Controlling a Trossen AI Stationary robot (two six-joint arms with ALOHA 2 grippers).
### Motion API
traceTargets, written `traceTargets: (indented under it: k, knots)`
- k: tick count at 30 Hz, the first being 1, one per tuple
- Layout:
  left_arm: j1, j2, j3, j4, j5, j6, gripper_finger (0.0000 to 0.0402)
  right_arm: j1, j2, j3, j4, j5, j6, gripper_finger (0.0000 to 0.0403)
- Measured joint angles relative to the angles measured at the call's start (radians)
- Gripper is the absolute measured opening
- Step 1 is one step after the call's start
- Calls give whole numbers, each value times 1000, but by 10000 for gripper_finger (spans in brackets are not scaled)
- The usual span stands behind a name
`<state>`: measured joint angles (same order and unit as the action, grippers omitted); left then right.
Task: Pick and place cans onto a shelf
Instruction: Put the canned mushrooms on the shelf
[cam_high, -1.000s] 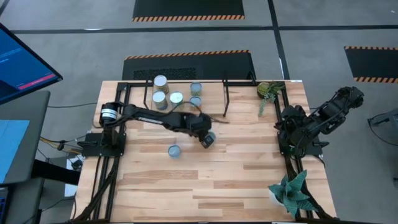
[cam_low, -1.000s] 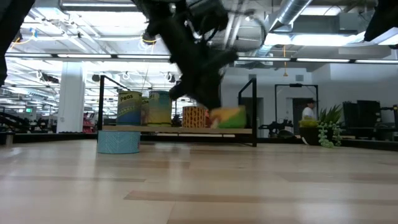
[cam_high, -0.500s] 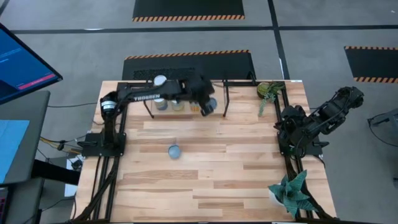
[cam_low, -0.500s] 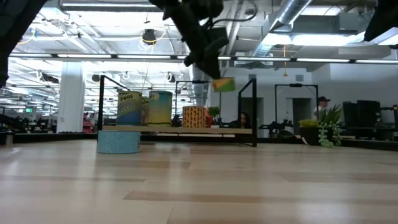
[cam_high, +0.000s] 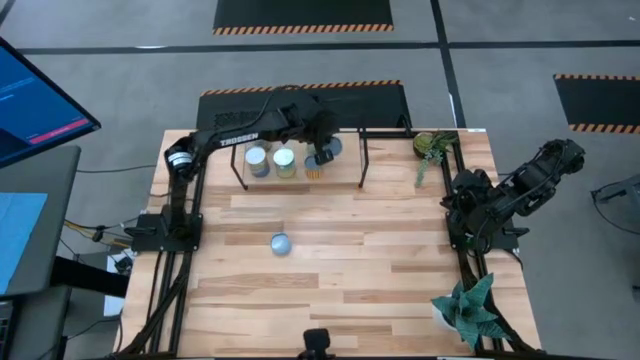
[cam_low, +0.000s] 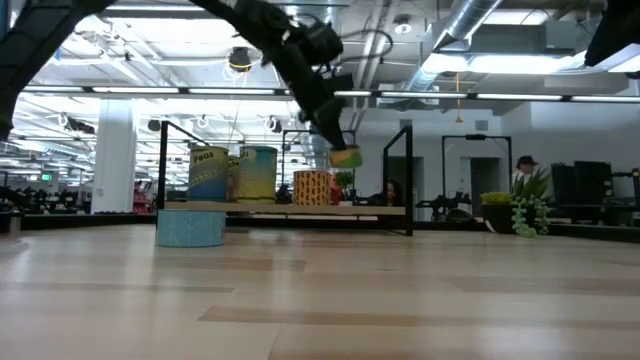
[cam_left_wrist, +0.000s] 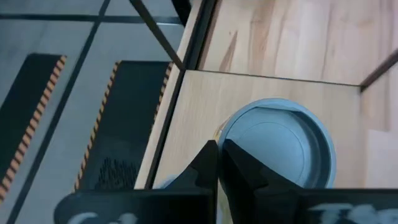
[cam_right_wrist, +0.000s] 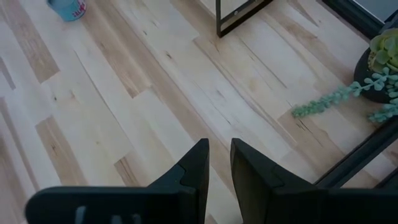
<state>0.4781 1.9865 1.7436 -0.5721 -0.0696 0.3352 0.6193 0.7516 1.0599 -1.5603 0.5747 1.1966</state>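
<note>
My left gripper (cam_high: 322, 150) is shut on a can with a pale blue-grey top (cam_left_wrist: 277, 152) and a yellow-green label (cam_low: 346, 157), held in the air over the right part of the shelf (cam_high: 345, 165). The shelf's wooden board (cam_low: 380, 210) bears five cans on their bases: two tall ones (cam_low: 207, 172) (cam_low: 257, 172) and an orange one (cam_low: 313, 187) in front, two more behind. A blue can (cam_high: 280, 243) stands alone on the table's middle. At the table's right edge my right gripper (cam_right_wrist: 217, 162) waits slightly open, nothing between its fingers. My left gripper pinches the can's top rim (cam_left_wrist: 225, 134) at one side of the round top. One finger (cam_left_wrist: 239, 165) lies over the top inside the rim, the other (cam_left_wrist: 208, 165) outside it. The fingers slant down from the table's left. The can hangs below them, clear of the board.
A small potted plant (cam_high: 432, 145) stands at the far right beside the shelf, a larger one (cam_high: 465, 305) at the near right corner. Black arm-mount frames (cam_high: 170, 230) run along both side edges. Bare wood lies around the lone blue can.
My left gripper, shut on the can throughout, has lifted it off the table's middle and carried it toward the far edge, over the shelf's right part. The wrist has rolled on the way. The can now hangs clear above the board.
</note>
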Motion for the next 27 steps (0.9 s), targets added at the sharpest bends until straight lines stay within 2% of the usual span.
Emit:
traceTargets:
  k: [4,10,16,23,27]
  knots:
    - [0,55,7,56,18,14,0,0,-1,0,7,0,7,92]
    - [0,153,106,47,43,94,0,0,0,0,20,-1,7,92]
    - [0,283,273,-72,42,122,0,0,0,0,28,-1,8,92]
    - [6,375,447,-167,25,173,0,0,0,0,28,-2,8,92]
    - [7,411,474,-230,-12,220,0,0,0,0,29,-2,8,92]
